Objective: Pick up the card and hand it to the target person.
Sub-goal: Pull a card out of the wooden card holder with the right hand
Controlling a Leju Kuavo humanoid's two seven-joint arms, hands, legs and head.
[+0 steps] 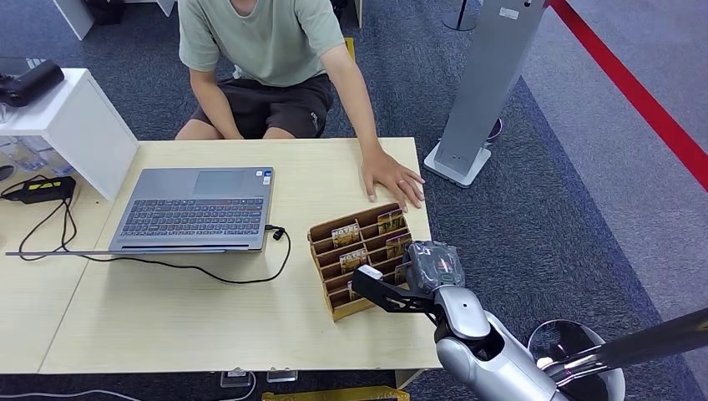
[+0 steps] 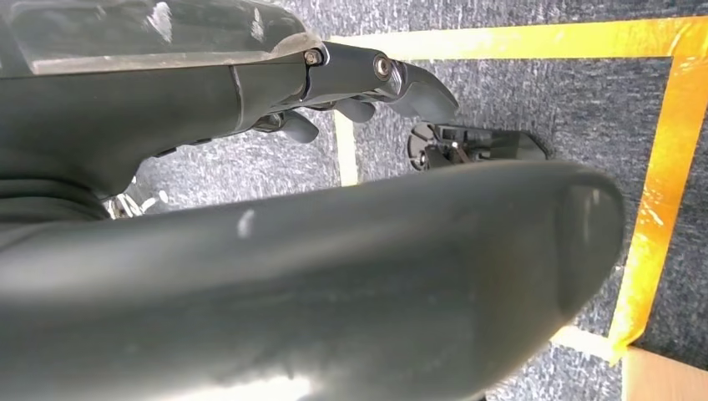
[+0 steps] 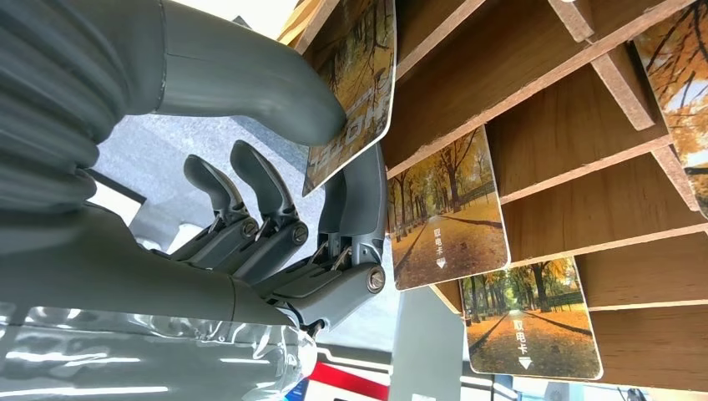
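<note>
A: Right hand [image 1: 417, 271] status?
B: Lower right of the head view, at the right end of the wooden card rack [image 1: 361, 257]. In the right wrist view the thumb and a finger pinch a card [image 3: 355, 88] that is still in its slot. So it is grasping the card.

A: Rack position?
B: Near the bench [image 1: 209, 326] right edge, close to the front corner. The hand reaches in from past that edge, over the carpet.

A: Target person?
B: Person [image 1: 267, 50] seated at the top centre, one hand [image 1: 391, 177] flat on the bench just above the rack, fingertips at its top right corner.

A: Open room?
B: Bare bench lower centre. Laptop [image 1: 196, 209] sits left of the rack, its cable [image 1: 250, 267] looping between them.

A: Left hand [image 2: 367, 79]?
B: Left wrist view, hanging over carpet and yellow floor tape [image 2: 668, 150]. Fingers curled in, holding nothing.
</note>
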